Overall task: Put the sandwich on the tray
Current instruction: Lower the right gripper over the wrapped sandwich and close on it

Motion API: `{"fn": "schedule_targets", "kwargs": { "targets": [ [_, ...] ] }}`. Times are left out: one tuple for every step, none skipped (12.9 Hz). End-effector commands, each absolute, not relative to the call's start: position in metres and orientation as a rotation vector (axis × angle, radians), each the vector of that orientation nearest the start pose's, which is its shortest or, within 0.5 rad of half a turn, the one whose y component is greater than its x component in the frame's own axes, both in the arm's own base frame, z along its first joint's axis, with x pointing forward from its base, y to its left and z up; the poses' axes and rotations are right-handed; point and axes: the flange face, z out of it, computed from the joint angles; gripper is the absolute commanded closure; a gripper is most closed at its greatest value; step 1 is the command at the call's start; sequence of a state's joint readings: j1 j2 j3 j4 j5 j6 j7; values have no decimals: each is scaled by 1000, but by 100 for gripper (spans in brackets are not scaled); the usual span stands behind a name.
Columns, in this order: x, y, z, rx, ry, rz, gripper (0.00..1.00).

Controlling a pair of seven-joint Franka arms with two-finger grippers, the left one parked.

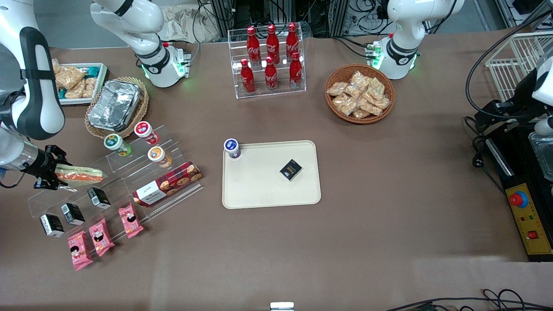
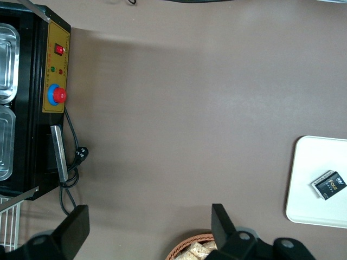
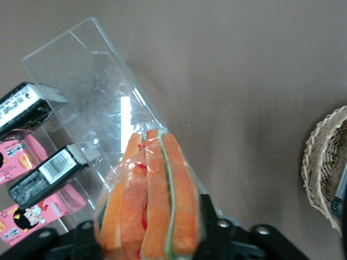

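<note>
The sandwich [image 1: 80, 175], a wedge in clear wrap with orange-red and green layers, is held in my right gripper [image 1: 56, 174] just above the top step of the clear acrylic stand [image 1: 116, 181], at the working arm's end of the table. The right wrist view shows the sandwich [image 3: 152, 200] clamped between the black fingers, its tip pointing away from the wrist. The cream-beige tray [image 1: 259, 190] lies flat at the table's middle, well away from the gripper. It carries a small cup [image 1: 232, 148] at one corner and a small black packet [image 1: 290, 169]. The tray's corner also shows in the left wrist view [image 2: 303, 179].
The stand holds three cups [image 1: 144, 131], a red plaid cookie box [image 1: 167, 183], black boxes [image 1: 72, 214] and pink snack packets [image 1: 101, 236]. A foil container [image 1: 114, 105] in a wicker basket, a cola bottle rack [image 1: 270, 60] and a snack basket [image 1: 360, 93] stand farther from the camera.
</note>
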State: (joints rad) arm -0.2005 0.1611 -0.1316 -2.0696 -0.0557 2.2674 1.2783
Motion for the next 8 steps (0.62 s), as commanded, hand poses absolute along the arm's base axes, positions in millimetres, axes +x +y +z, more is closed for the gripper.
{"fn": "schedule_targets", "kwargs": {
  "targets": [
    [538,-189,356,-2316,2185,-133,53],
    [539,-190,358,-2330,2166,-140,56],
    [542,-189,363,-2342,2145,-155,72],
    [547,-188,375,-2367,2100,-189,77],
    [554,-186,387,-2404,2043,-220,84],
    [561,-185,398,-2415,2008,-253,86],
    [567,-186,410,-2405,1998,-286,86],
    [573,-187,423,-2410,1972,-322,86]
  ]
}}
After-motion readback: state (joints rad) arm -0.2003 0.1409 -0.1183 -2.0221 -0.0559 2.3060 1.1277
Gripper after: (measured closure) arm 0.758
